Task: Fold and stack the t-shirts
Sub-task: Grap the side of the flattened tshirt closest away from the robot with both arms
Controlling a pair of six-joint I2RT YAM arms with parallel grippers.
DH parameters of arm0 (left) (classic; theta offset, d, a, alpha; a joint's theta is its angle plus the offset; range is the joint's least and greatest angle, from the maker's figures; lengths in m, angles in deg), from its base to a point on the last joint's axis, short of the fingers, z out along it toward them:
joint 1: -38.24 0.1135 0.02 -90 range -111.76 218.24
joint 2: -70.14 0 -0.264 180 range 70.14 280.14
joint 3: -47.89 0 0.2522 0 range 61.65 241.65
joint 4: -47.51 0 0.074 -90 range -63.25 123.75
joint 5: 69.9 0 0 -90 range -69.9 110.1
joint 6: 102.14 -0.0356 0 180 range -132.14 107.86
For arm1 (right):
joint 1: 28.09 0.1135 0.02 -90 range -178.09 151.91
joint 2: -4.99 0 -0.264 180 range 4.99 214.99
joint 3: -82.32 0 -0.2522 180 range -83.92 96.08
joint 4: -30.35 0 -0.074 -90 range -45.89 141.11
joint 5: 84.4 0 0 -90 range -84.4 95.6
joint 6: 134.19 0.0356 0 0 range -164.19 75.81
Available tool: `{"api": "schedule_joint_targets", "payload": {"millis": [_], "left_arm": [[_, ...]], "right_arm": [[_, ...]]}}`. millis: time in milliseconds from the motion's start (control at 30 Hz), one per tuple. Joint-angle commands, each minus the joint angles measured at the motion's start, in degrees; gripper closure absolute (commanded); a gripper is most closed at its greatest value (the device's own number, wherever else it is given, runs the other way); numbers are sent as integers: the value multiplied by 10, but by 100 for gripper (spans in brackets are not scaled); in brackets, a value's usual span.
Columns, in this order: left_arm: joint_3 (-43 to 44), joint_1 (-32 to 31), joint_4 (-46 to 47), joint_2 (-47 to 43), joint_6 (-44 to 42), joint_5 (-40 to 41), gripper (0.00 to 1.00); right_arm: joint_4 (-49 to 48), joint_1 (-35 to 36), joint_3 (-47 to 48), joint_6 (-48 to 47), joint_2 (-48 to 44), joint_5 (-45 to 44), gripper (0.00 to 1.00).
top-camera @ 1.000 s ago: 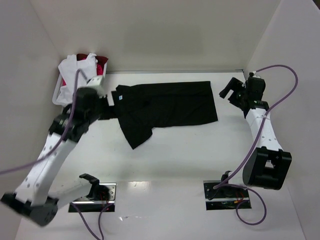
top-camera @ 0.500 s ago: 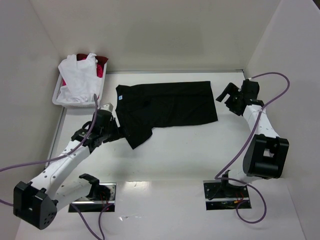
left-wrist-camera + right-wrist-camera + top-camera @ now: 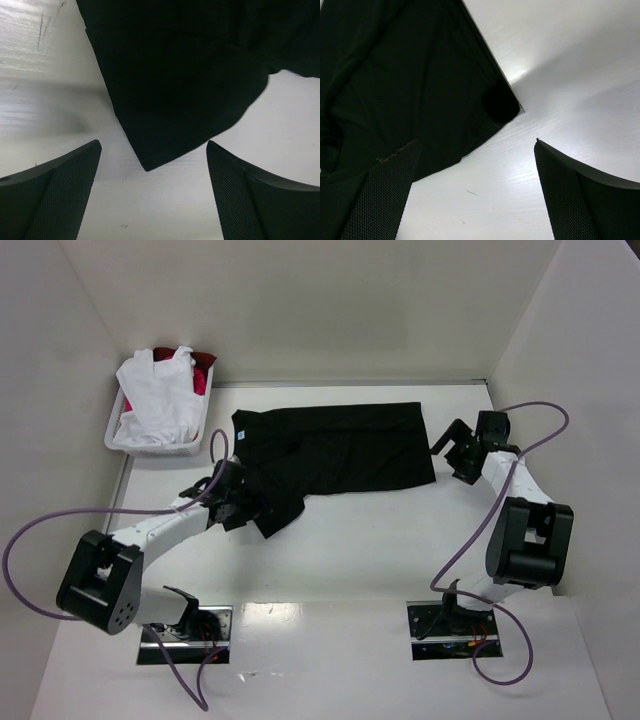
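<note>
A large black t-shirt [image 3: 340, 445] lies flat across the back of the table, neck to the left, one sleeve sticking out toward the front left. My left gripper [image 3: 243, 508] sits low at that sleeve and is open. In the left wrist view the sleeve's pointed corner [image 3: 146, 162] lies between the fingers of the left gripper [image 3: 153, 145], untouched. My right gripper [image 3: 445, 453] is open at the shirt's right hem. In the right wrist view, the hem corner [image 3: 507, 107] lies just ahead of the right gripper [image 3: 476, 142]. White [image 3: 160, 395] and red [image 3: 204, 375] t-shirts fill the basket.
The white basket [image 3: 150, 448] stands at the back left corner against the wall. White walls close in the table on the left, back and right. Purple cables trail from both arms. Two base plates [image 3: 185, 632] sit at the near edge.
My left arm has swung down from beside the basket to the black shirt's front-left sleeve. The right gripper has come in lower and closer to the shirt's right hem. Both stayed open.
</note>
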Motion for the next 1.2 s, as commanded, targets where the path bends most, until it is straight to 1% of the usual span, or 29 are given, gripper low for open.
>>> {"api": "schedule_joint_targets", "payload": {"millis": [0, 33, 67, 200, 300, 400, 433, 500, 600, 667, 733, 767, 867, 900, 1000, 1167], "left_arm": [[18, -1, 30, 34, 16, -15, 7], [18, -1, 36, 34, 11, -15, 7], [18, -1, 36, 40, 11, -15, 7], [18, -1, 47, 45, 11, -15, 8], [18, -1, 47, 57, 11, -15, 10], [18, -1, 53, 70, 11, -21, 11], [18, -1, 59, 70, 11, -26, 12], [24, -1, 59, 82, 11, -26, 14], [24, -1, 59, 87, 6, -33, 17], [24, -1, 59, 87, 6, -33, 18], [24, -1, 59, 87, 6, -33, 18], [24, -1, 59, 87, 6, -33, 18], [24, -1, 59, 93, 0, -33, 20], [24, -1, 59, 93, 0, -33, 20], [24, -1, 59, 93, 0, -33, 20], [24, -1, 59, 93, 0, -38, 20]], "right_arm": [[7, 9, -15, 12, 2, -18, 0], [7, 9, -20, 12, 2, -18, 2], [0, 9, -20, 12, 8, -18, 5], [-5, 9, -28, 12, 23, -13, 12], [-17, 23, -28, 17, 35, -13, 17], [-23, 41, -28, 23, 48, -25, 18], [-23, 46, -21, 23, 53, -31, 19], [-29, 46, -21, 23, 62, -31, 21], [-29, 46, -16, 23, 80, -46, 28], [-29, 46, -16, 23, 85, -53, 34], [-29, 46, -16, 23, 85, -65, 38], [-29, 46, -21, 28, 85, -70, 42], [-29, 46, -21, 28, 85, -89, 44], [-29, 46, -21, 34, 85, -89, 47], [-34, 46, -21, 39, 85, -94, 48], [-39, 46, -27, 44, 85, -105, 55]]}}
